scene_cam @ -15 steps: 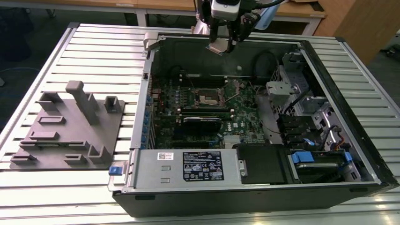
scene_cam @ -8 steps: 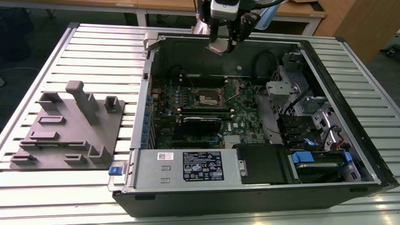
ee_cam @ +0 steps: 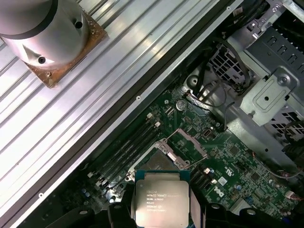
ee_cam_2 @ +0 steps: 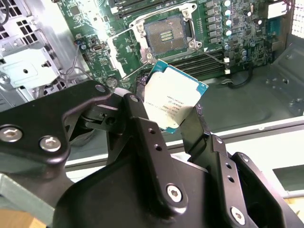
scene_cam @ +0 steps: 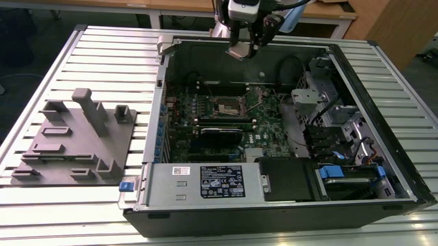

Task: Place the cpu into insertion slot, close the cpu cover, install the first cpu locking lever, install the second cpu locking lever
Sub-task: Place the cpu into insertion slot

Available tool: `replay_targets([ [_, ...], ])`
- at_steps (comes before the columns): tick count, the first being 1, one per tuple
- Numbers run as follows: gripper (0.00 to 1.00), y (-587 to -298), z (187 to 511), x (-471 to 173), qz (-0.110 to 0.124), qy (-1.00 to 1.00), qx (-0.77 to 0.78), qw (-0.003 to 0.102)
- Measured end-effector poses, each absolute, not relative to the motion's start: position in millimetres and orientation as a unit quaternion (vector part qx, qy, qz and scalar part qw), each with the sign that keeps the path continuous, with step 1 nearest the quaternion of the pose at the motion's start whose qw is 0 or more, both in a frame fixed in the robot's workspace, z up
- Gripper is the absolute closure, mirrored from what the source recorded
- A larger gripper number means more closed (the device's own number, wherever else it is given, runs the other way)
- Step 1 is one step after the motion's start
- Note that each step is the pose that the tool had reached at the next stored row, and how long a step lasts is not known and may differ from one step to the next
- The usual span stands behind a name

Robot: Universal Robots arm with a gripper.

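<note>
gripper: we see the gripper [ee_cam_2: 167, 111] clamped on the cpu [ee_cam_2: 175, 97], one finger on each of two opposite edges.
cpu: in the air at the top centre of the exterior view, above the upper edge of the open case [scene_cam: 383, 102], tilted, well apart from the slot.
slot: the slot [ee_cam_2: 166, 34] sits mid-board, its dark centre bare, with nothing in it.
cover: the cover [ee_cam: 187, 142] looks swung up off the slot.
done: we judge only the pickup done.
left: seating the cpu, closing the cover, both levers.
</note>
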State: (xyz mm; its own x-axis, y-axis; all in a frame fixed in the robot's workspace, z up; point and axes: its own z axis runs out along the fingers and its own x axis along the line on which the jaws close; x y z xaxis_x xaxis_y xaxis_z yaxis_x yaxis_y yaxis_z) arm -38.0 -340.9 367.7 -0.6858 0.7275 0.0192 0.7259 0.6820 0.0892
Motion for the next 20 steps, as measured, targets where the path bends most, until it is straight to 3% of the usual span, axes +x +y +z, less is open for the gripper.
replay_targets([
  [20, 0.46, -340.9, 366.9, -38.1, 0.044, 0.896, 0.441, 0.011],
])
